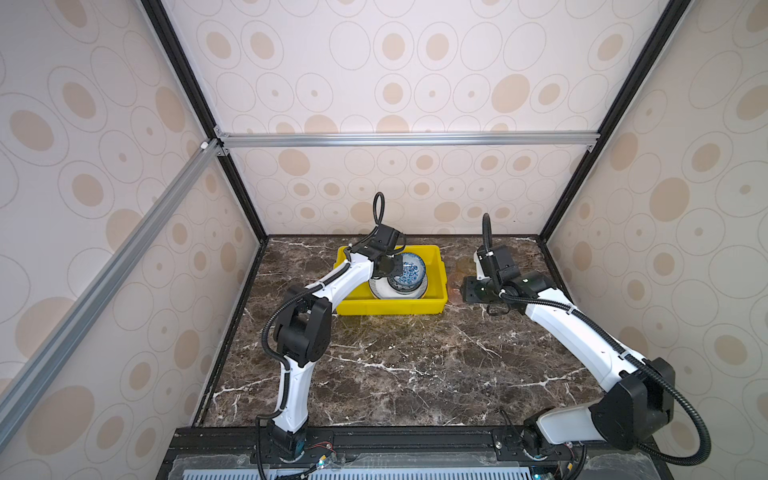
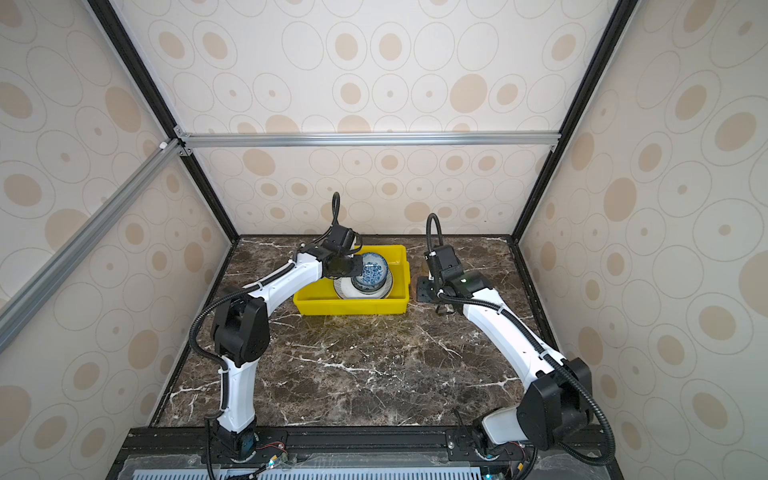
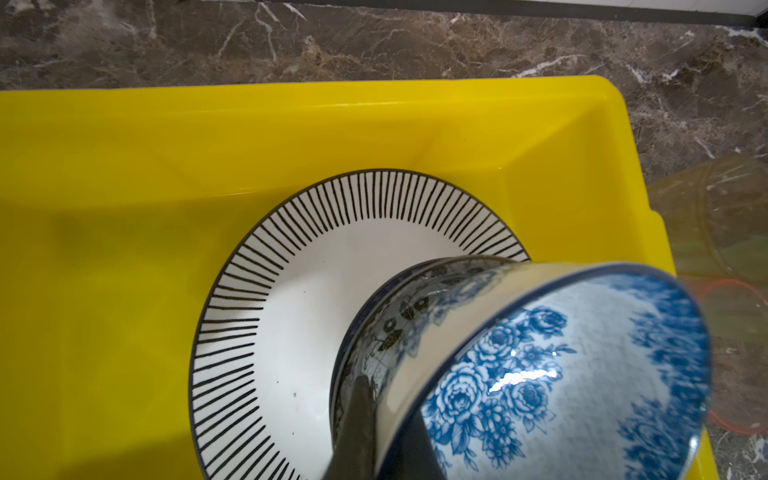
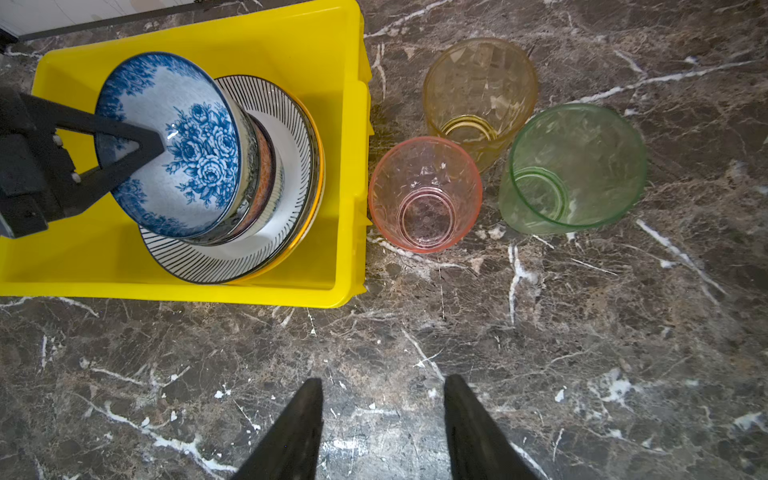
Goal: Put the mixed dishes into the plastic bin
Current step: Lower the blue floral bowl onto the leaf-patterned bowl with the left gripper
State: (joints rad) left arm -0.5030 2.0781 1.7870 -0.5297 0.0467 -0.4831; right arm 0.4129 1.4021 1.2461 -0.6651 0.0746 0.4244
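The blue bowl, pinched by its rim between the closed left fingers and tilted over the stacked bowls on the plate in the bin, wants levelling before release, while the parted, empty right fingers hover near the cups.

Circle-patterned walls, brown marble tabletop (white-veined), aluminium rails

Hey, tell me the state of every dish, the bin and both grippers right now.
left gripper: shut on blue floral bowl
blue floral bowl: held atop stacked bowls
striped plate: in yellow bin, under bowls
pink cup: upright, outside bin
amber cup: upright, outside bin
green cup: upright, outside bin
right gripper: open, empty
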